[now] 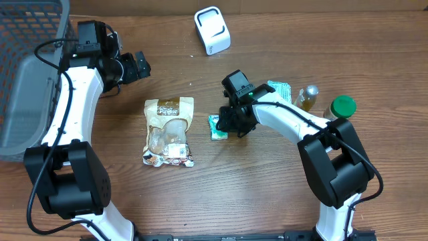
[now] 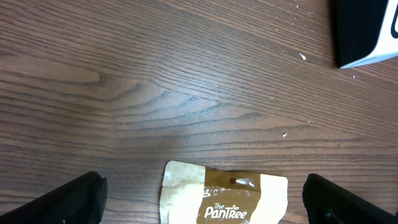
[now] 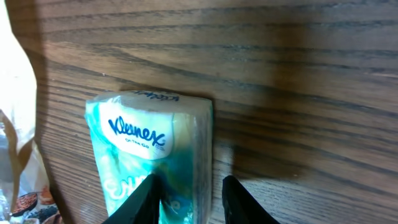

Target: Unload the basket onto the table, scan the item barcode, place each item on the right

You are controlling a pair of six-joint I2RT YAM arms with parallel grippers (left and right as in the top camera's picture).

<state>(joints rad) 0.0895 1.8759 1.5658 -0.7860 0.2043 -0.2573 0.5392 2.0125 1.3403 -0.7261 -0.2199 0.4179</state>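
A teal Kleenex tissue pack [image 1: 218, 127] [image 3: 149, 149] lies flat on the wooden table. My right gripper [image 1: 234, 126] [image 3: 189, 186] is low over its right end, partly open. One finger overlaps the pack's top and the other stands on the wood just right of its edge, with a small gap. The white barcode scanner [image 1: 212, 30] [image 2: 367, 31] stands at the far middle of the table. My left gripper [image 1: 142, 65] [image 2: 202, 205] hovers wide open and empty above the top edge of a tan Pantree snack pouch [image 1: 169, 130] [image 2: 227, 196]. No barcode shows on the pack.
A grey basket [image 1: 27, 73] stands at the far left. Right of the tissue pack stand a small bottle [image 1: 307, 97], a green-capped container [image 1: 344, 106] and another green packet [image 1: 281, 88].
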